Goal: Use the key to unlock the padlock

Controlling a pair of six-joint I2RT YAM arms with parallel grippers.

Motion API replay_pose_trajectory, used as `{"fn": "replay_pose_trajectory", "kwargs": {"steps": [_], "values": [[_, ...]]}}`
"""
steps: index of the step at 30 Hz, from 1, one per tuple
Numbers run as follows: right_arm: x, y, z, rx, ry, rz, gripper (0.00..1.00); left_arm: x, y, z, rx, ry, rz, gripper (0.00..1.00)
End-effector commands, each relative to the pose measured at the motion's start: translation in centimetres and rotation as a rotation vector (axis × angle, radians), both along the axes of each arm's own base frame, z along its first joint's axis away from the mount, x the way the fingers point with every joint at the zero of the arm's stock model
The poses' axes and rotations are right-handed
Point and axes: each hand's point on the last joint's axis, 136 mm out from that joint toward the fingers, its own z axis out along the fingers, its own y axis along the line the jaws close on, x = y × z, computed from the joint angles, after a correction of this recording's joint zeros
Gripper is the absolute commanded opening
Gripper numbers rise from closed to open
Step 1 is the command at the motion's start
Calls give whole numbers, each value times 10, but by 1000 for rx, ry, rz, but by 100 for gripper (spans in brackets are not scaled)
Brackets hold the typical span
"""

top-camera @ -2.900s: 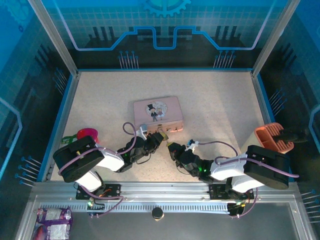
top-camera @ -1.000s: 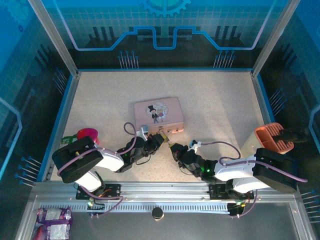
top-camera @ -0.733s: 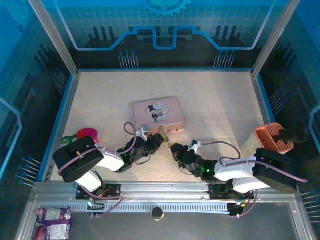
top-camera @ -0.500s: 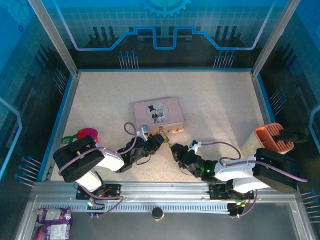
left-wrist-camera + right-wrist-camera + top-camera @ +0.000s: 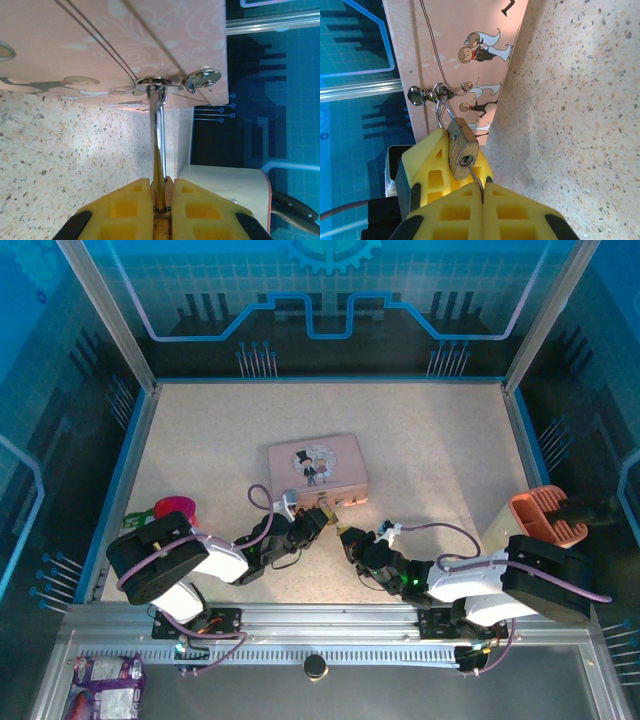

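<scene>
One padlock (image 5: 462, 147), one key (image 5: 474, 178), one pink tin (image 5: 340, 458).

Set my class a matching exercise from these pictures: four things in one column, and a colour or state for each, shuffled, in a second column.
Things
1. padlock
2. key
3. tin
4. left gripper

Colour or state
A. pink, with a cartoon couple
B. shut on the brass body
C. brass body, hooked through the hasp
D. slim metal, pinched by the right gripper

Pairs: 1-C, 2-D, 3-A, 4-B
</scene>
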Motion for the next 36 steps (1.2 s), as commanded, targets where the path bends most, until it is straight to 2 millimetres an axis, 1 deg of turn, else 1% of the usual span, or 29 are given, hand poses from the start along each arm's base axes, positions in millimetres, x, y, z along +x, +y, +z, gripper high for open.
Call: {"fn": "replay_pose_trajectory", "kwargs": {"steps": [1, 6, 9, 12, 15, 17, 20, 26, 29, 31, 33, 36], "values": [[6, 6, 15, 40, -39, -13, 0, -4, -17, 49, -137, -130, -69, 0], [10, 4, 16, 58, -48, -29, 0, -6, -20, 50, -145, -128, -82, 0], [14, 5, 17, 66, -50, -26, 0, -12, -23, 53, -144, -133, -100, 0], [21, 3, 22, 82, -61, -29, 0, -18, -25, 49, -130, -126, -117, 0], [25, -2, 24, 79, -64, -39, 0, -23, -22, 45, -126, -120, -119, 0], [25, -7, 21, 65, -55, -49, 0, -24, -20, 42, -124, -117, -116, 0], [26, -12, 21, 61, -54, -56, 0, -26, -22, 43, -129, -120, -127, 0], [27, -4, 24, 86, -59, -34, 0, -27, -27, 50, -142, -138, -142, 0], [23, 5, 24, 83, -56, -6, 0, -26, -29, 54, -153, -147, -141, 0], [15, 10, 20, 79, -49, 1, 0, -24, -27, 56, -152, -154, -124, 0], [9, 5, 14, 58, -47, -10, 0, -20, -22, 55, -140, -157, -104, 0], [3, -11, 2, 14, -28, -36, 0, -11, -13, 51, -116, -153, -66, 0]]}}
